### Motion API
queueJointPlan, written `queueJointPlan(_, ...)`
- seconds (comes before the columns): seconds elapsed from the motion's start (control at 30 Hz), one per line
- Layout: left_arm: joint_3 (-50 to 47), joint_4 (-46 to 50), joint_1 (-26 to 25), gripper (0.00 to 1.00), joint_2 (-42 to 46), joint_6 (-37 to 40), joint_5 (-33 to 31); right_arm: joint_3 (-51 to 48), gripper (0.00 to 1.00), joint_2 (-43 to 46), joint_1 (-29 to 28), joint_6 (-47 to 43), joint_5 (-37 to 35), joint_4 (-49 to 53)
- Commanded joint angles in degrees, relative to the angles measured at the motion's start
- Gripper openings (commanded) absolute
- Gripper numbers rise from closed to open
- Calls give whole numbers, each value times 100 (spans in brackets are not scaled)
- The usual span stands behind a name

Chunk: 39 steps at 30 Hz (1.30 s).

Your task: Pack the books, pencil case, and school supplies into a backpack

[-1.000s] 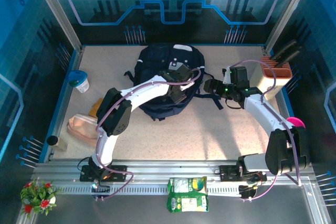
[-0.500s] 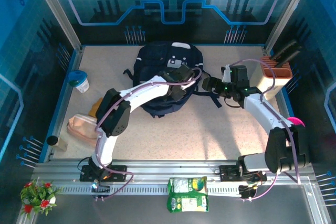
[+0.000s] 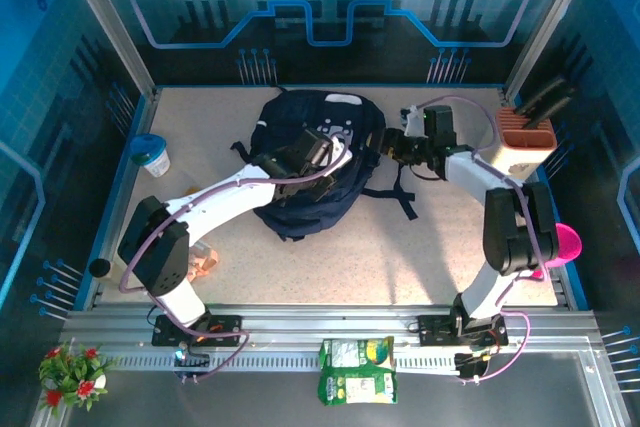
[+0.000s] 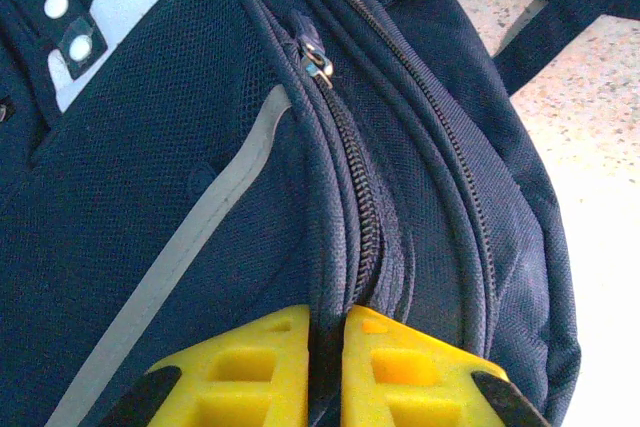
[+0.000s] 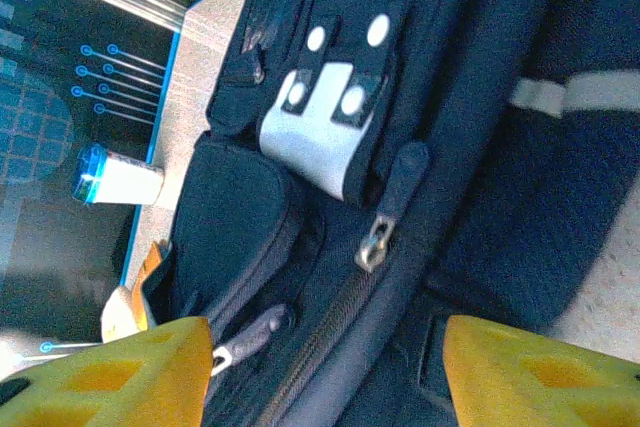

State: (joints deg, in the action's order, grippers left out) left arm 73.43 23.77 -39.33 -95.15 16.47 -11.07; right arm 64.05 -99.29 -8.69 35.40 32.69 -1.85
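Note:
The navy backpack point(image 3: 335, 117) lies flat in the middle of the table, white patch toward the back. My left gripper point(image 3: 300, 162) rests on its front. In the left wrist view its yellow fingers point(image 4: 250, 372) are shut on a fold of backpack point(image 4: 150, 197) fabric beside a closed zipper point(image 4: 350, 177). My right gripper point(image 3: 395, 143) sits at the backpack's upper right edge. In the right wrist view it is open point(image 5: 325, 377) over the backpack point(image 5: 480, 197), with a metal zipper pull point(image 5: 373, 244) ahead of the jaws. The books are out of view.
A blue-lidded cup point(image 3: 150, 155) stands at the left edge. An orange-peach item point(image 3: 205, 263) peeks out beside the left arm. A tan holder with dark handles point(image 3: 525, 139) stands at the right, with a pink object point(image 3: 566, 242) nearer. Loose straps point(image 3: 400, 197) trail right of the backpack.
My left gripper has shut on the backpack fabric and its arm has swung left. My right gripper has moved up to the backpack's upper right edge with its jaws narrower.

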Motion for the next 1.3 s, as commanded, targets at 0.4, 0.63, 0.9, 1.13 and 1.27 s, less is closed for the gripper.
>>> queueJointPlan(0.4,-215,-392,-13,14,358,-61,588,1780,58,-1639,-255,-494,162,525)
queueJointPlan(0.63,-214,-426,-3,14,325,-34,597,2207,58,-2076,-344,-858,185,1131)
queueJointPlan(0.9,-162,-444,42,14,192,-80,374,1824,54,-1801,-373,-1380,504,1506)
queueJointPlan(1.13,-184,-478,68,14,199,-117,298,1412,47,-1455,-380,-1680,804,1573)
queueJointPlan(1.27,-182,-480,78,14,192,-132,315,1382,38,-1453,-381,-1661,854,1552)
